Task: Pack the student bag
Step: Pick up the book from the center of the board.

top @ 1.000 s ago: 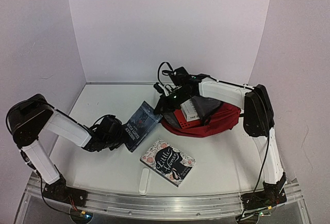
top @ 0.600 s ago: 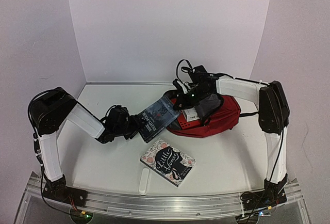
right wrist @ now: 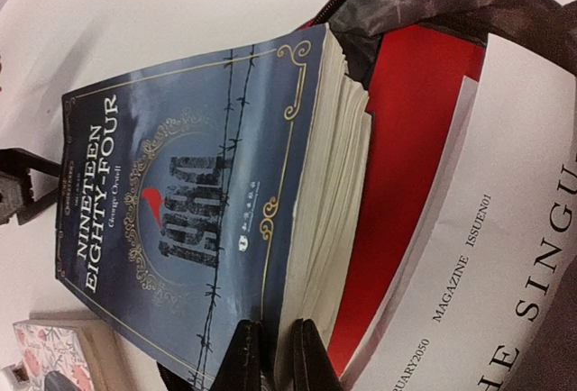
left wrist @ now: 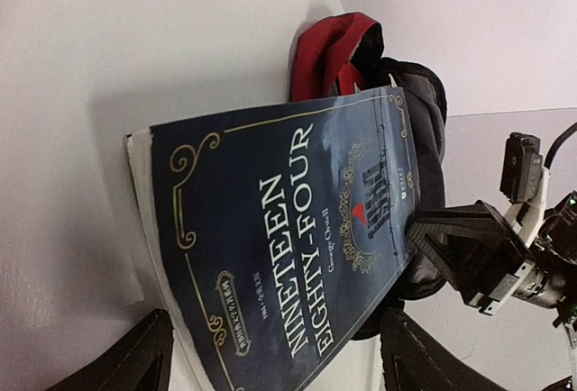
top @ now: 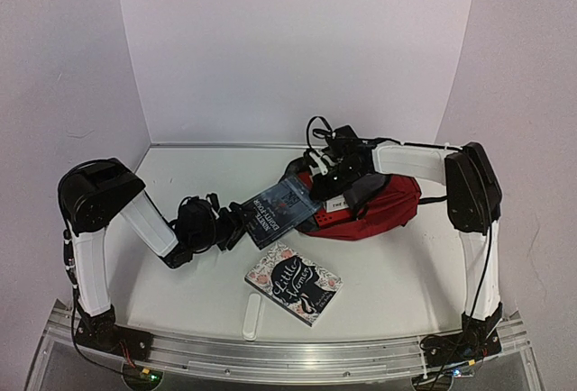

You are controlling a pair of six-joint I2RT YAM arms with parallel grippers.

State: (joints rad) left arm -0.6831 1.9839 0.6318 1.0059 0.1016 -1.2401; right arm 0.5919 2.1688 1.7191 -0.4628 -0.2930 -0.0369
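Since a second ago the dark blue book [top: 278,211] has travelled rightward across the surface [top: 180,184] to the mouth of the student bag [top: 392,204], and the left end effector [top: 234,225] that carried it has spread its jaws. The student bag lies on its side at the right rear of the surface, dark red with grey lining, its opening turned toward the left arm. In the opening sit a flat red folder [right wrist: 406,130] and a white magazine [right wrist: 505,229] that partly covers it. The blue book rests tilted at the mouth, its page edge facing the folder, one far corner by the grey lip, and most of its cover outside the bag. The right end effector [right wrist: 273,335] is at the mouth beside the book's pages, its jaws drawn almost together; whether a fold of lining is nipped between them cannot be made out. The left end effector stands wide, one finger on either side of the book's near end, clear of its edges as far as the wrist view shows. Nearer the arms a second book [top: 294,283] with a flowered cover lies flat, apart from the blue one, and a small white stick [top: 252,317] lies by the near edge. From above, the right arm covers the top of the bag; the magazine's title is cut off.
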